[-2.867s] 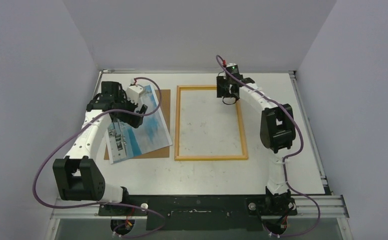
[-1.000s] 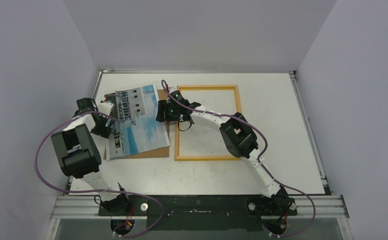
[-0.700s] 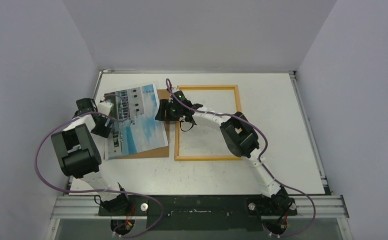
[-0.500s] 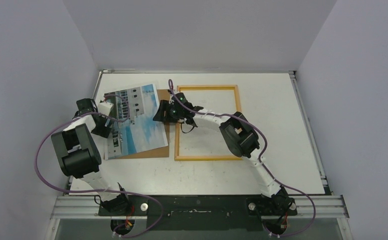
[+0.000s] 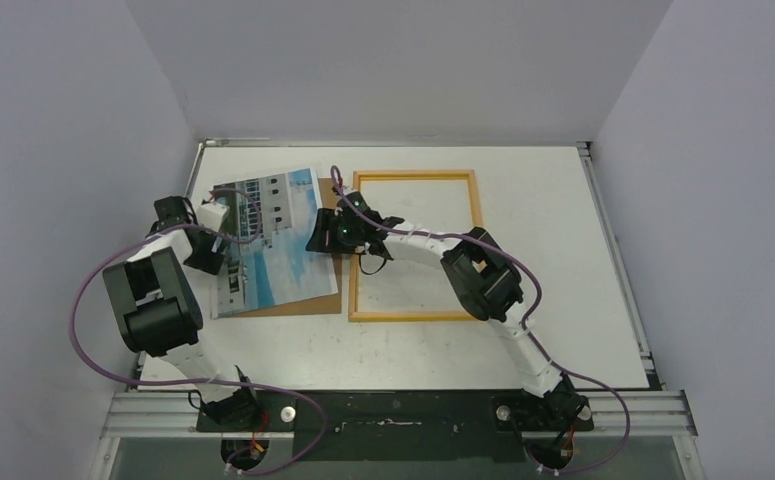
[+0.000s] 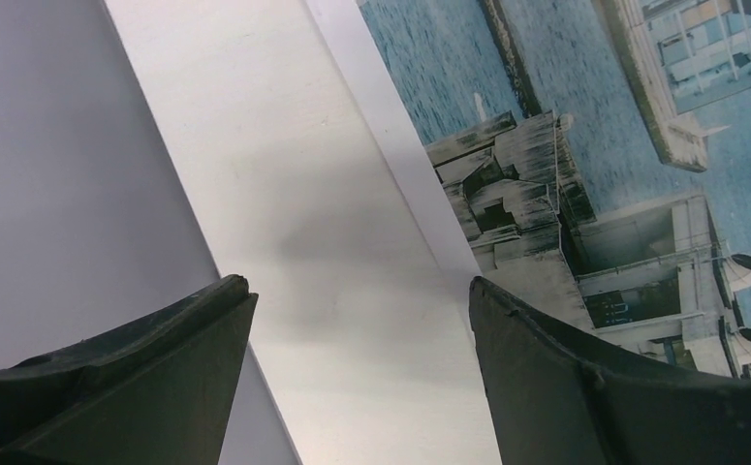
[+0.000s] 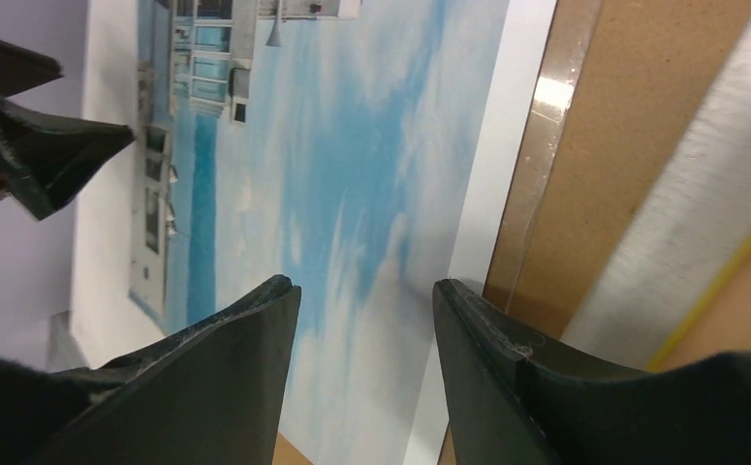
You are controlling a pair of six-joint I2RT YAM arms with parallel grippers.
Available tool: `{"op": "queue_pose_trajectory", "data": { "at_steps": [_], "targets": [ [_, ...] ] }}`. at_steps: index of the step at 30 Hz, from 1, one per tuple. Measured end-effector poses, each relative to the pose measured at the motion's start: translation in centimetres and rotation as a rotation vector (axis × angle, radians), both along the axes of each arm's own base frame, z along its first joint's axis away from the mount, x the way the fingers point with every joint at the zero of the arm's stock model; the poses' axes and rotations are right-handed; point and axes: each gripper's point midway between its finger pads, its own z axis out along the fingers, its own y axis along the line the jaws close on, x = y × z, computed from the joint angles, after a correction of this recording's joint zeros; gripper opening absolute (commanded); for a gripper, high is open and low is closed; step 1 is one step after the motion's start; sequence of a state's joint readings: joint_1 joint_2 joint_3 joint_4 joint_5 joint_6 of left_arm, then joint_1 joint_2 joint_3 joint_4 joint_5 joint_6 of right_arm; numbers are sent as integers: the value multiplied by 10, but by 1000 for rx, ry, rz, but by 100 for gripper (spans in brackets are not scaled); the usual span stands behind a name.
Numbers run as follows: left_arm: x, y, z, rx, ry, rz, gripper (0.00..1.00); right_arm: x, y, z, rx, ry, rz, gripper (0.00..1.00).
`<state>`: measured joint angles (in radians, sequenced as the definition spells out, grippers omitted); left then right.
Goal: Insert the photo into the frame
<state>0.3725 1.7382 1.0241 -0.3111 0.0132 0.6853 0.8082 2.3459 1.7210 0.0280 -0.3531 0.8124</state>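
Photo (image 5: 275, 250) is lying picture-side up on the left part of the table (image 5: 563, 330), sitting slightly askew on a brown backing panel (image 7: 594, 145) that is showing past its right edge and along its near edge. It is not inside the frame (image 5: 423, 316) yet: the frame is lying flat just beside the panel, with only bare table showing through its opening.

The arms are working on opposite sides of the photo, most likely to push it straight on the backing panel from both sides. The left gripper (image 6: 357, 283) is hovering at the photo's left border, its jaws standing wide apart and gripping nothing. One finger is hanging over the printed building and the other over bare table, so the white margin is running between them. The right gripper (image 7: 363, 283) is reaching across from the frame side and is poised over the right border, jaws partly apart, with blue sky and the white margin showing between them. Nothing is pinched there either; whether the fingertips are touching the paper I cannot tell.

Judging from this, the photo is being straightened on the panel. Because the photo is lying flat on the panel, getting a finger under an edge later is looking like the hard part, and a careless pinch could crease the margin.
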Motion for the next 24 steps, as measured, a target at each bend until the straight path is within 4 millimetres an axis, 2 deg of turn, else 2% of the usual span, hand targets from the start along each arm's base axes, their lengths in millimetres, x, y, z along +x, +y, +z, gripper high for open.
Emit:
{"op": "queue_pose_trajectory", "data": {
  "at_steps": [7,11,16,24],
  "targets": [
    [-7,-24,1,-111,51,-48,84,5,-26,-8,-227,-83,-83,55],
    [-15,-35,2,-158,94,-63,84,4,-33,-8,-270,-107,-105,57],
    [-19,-33,3,-164,109,-52,84,-5,-49,-8,-305,-110,-114,59],
    [-25,-22,3,-160,115,-22,83,0,-65,-11,-332,-108,-140,64]
  ]
}}
